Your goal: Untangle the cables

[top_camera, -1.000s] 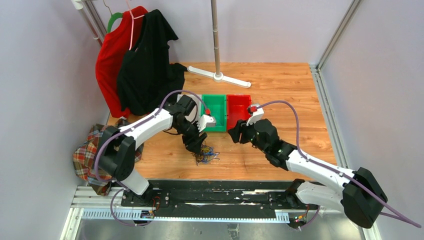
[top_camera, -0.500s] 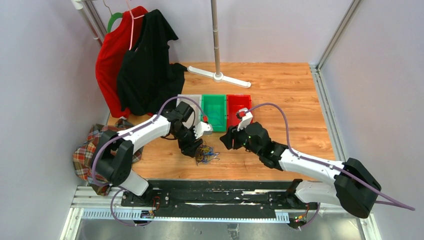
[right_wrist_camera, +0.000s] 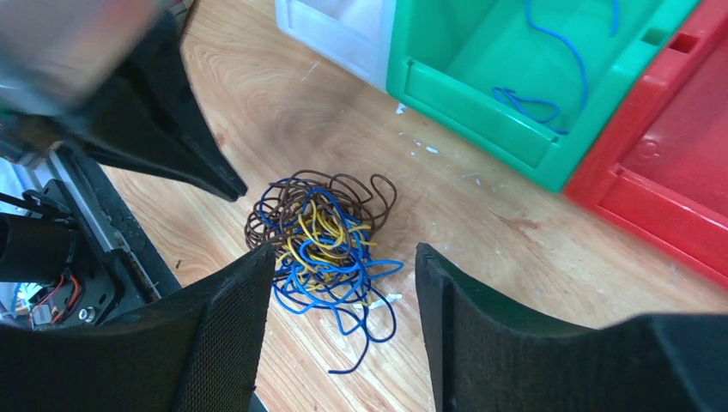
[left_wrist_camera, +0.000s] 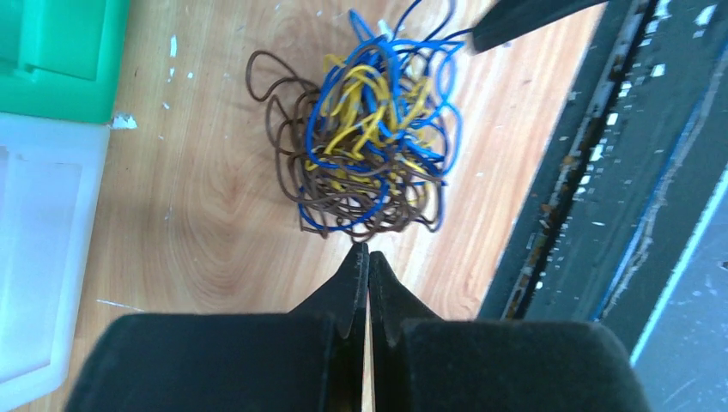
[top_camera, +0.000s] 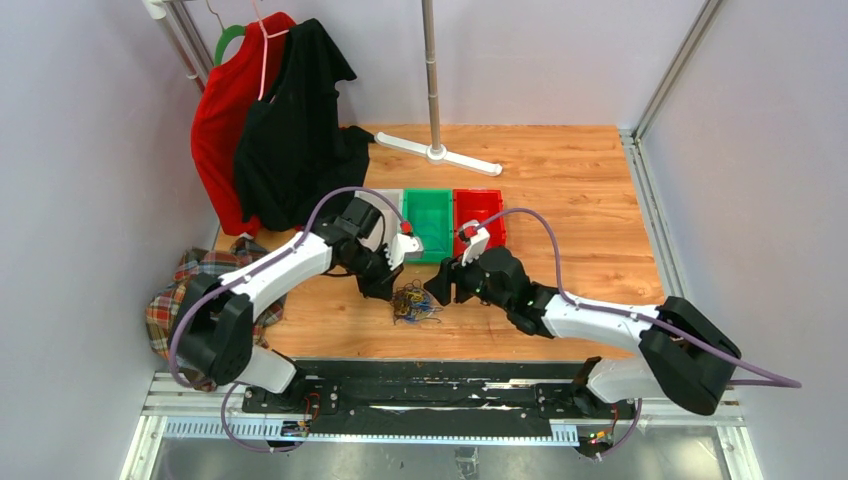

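From above, the cables (top_camera: 413,303) are showing only as a small dark knot, with the strands impossible to separate. They're lying on the worktop (top_camera: 560,180) just in front of the green bin (top_camera: 430,215), between the two grippers. Up close it's reading as one tangled ball, brown loops outside with blue and yellow wound through. The left gripper (left_wrist_camera: 367,251) is hovering just beside it, fingers pressed together on nothing. The right gripper (right_wrist_camera: 343,253) is hanging above, spread wide, its fingers cropped by the frame.
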Motion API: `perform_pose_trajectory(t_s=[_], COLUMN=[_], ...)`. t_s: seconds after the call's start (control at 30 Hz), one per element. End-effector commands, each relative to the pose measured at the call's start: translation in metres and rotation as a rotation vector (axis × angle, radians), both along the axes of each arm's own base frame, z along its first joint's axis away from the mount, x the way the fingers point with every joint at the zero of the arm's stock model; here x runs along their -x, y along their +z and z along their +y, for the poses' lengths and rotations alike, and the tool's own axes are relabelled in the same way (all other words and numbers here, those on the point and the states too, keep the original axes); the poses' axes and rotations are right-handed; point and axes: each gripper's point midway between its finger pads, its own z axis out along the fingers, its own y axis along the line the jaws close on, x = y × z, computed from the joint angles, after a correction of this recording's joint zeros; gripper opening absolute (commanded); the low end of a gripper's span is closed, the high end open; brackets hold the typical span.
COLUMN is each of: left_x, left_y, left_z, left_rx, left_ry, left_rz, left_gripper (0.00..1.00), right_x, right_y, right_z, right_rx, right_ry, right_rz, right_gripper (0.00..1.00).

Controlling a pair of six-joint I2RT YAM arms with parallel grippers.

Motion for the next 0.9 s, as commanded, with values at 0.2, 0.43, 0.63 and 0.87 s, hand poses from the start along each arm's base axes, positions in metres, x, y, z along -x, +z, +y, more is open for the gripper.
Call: perform_pose_trajectory(t_s=[0.2, 0.43, 0.63, 0.87], left_x=[0.019, -0.001, -0.008, -0.009], left_y=[0.041, 0.008, -0.002, -0.007], left_z=[-0.004, -0.001, -0.013, -0.023], left_rx=[0.119, 0.065, 0.102, 0.146], left_ry=[-0.03, 0.013, 0.03, 0.045], left_rz=[-0.029, -0.018, 0.015, 0.057], left_gripper=[0.08, 0.56, 0.56, 0.27], right_x=[0.007, 0.013, 0.02, 0.023], right_y=[0.021, -0.006, -0.033, -0.051], right_z=[0.039, 0.047, 0.04, 0.032], right_rx=[-0.112, -0.088, -0.055, -0.028], right_ry=[0.11, 0.133, 0.12, 0.105], right_rz=[-0.016, 0.043, 0.086, 0.111], right_gripper=[0.63, 0.61, 0.49, 0.34])
